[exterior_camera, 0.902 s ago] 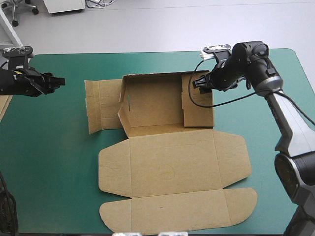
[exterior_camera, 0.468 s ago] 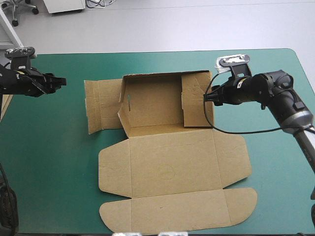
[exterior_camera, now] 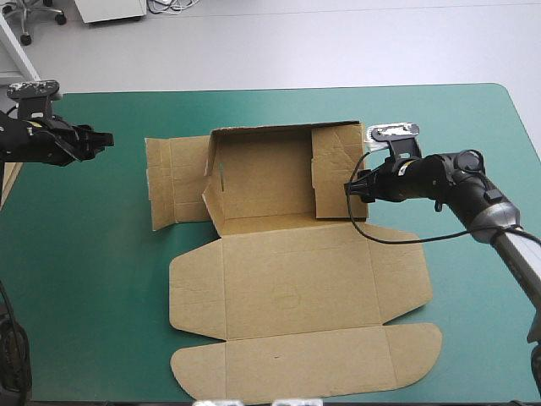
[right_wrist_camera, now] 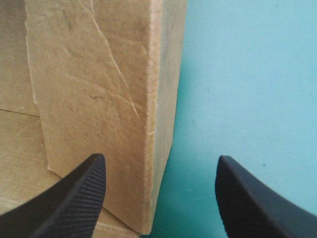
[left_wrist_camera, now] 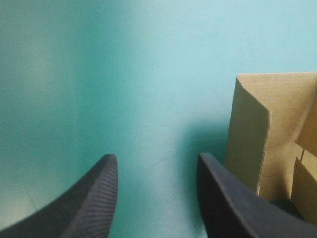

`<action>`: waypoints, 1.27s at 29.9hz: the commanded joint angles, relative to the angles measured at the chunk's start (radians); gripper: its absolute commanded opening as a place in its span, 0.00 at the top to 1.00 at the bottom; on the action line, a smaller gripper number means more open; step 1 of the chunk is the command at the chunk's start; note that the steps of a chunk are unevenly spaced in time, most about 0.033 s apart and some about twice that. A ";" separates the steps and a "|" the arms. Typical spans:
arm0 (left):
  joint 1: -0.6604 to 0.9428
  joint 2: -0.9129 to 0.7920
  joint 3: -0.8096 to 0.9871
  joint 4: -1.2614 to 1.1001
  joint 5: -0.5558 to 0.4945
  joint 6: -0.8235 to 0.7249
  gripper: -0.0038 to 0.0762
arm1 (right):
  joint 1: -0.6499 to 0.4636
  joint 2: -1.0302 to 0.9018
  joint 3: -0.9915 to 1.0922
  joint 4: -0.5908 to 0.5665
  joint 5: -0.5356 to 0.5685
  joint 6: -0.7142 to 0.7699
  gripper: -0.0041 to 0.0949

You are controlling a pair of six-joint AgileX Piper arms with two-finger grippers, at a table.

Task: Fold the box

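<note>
right wrist view: spread fingers straddle the box's right wall

the right gripper (right_wrist_camera: 159, 157) has its jaws spread wide. the upright edge of the right wall (right_wrist_camera: 148, 124) stands between them, nearer one finger than the other, and nothing is pinched yet. bare teal-green cover (right_wrist_camera: 247, 74) lies on the wall's outer side.

in the high view the box (exterior_camera: 279, 279) sits in the middle of the table. its far half is raised into a tray, its lid (exterior_camera: 296, 372) is flat toward the near edge, and its left flap (exterior_camera: 169, 182) sticks out, standing up off the cover. the left gripper (exterior_camera: 103, 139) hovers well to the left of that flap. its jaws are spread too, and a corner of board shows ahead and to one side of them.

the step in hand looks like taking hold of the right wall so it can be folded and tucked inward. to do it well, the gripper probably needs to shift sideways until the wall sits midway between the fingers. it should then advance far enough that the fingers bear on the board itself, not just its rim. keeping the fingers parallel to the wall should stop the board twisting as they come together. the box is light and loose on the cover, so a firm push from one side would likely slide it. a slow squeeze seems wise, and the left gripper could brace the far side.
</note>
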 commanded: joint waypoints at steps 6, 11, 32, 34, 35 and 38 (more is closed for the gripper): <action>0.001 -0.036 -0.026 -0.026 -0.047 -0.003 0.51 | 0.025 0.077 -0.021 0.021 -0.110 -0.029 0.35; 0.001 -0.036 -0.026 -0.026 -0.047 -0.003 0.51 | 0.059 0.121 -0.021 0.021 -0.176 -0.013 0.38; 0.001 -0.036 -0.026 -0.028 -0.049 -0.003 0.51 | 0.061 0.139 -0.427 -0.131 0.343 0.180 0.97; 0.001 -0.036 -0.026 -0.028 -0.047 -0.003 0.51 | 0.061 0.158 -0.477 -0.166 0.438 0.204 0.97; 0.001 -0.036 -0.026 -0.028 -0.042 -0.003 0.51 | 0.061 0.174 -0.505 -0.174 0.502 0.203 0.97; 0.001 -0.036 -0.026 -0.032 -0.035 -0.003 0.51 | 0.061 0.214 -0.551 -0.149 0.563 0.198 0.97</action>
